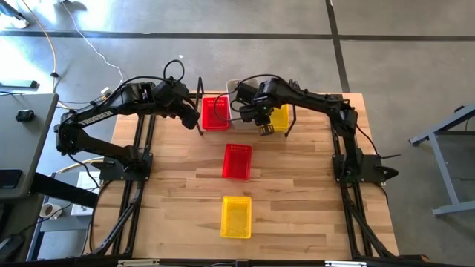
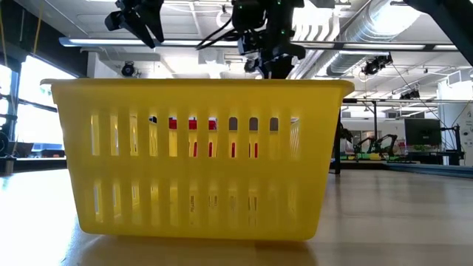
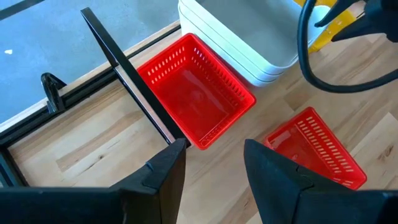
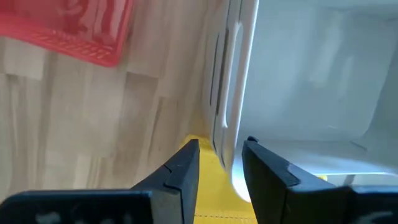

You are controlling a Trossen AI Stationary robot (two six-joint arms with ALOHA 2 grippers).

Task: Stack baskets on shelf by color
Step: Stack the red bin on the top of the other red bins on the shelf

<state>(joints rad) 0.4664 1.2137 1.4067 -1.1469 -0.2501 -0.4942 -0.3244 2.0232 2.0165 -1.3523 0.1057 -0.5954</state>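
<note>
My right gripper [image 4: 221,158] is at the shelf on the table's far side, part open at the stack of clear-grey baskets [image 3: 249,37], beside a yellow basket [image 1: 282,117]. My left gripper [image 3: 214,155] hangs open above the near edge of a red basket [image 3: 193,102], touching nothing. That red basket sits on its base by the shelf's black rod [image 3: 118,62]. A second red basket [image 1: 237,161] rests mid-table. A second yellow basket [image 1: 236,216] stands near the front edge. My right gripper has a side wall of the clear-grey stack [image 4: 231,134] between its two fingers, one finger [image 4: 186,165] outside and the other [image 4: 267,171] inside the hollow. The wall does not fill the gap. Yellow plastic [image 4: 205,155] shows just below the fingertips. Whether the stack is lifted, I cannot tell.
The shelf's black posts and rods [image 1: 200,93] stand close to both grippers. In the low view the front yellow basket [image 2: 199,155] blocks most of the table. Bare tabletop [image 1: 171,193] lies on both sides of the two loose baskets.
</note>
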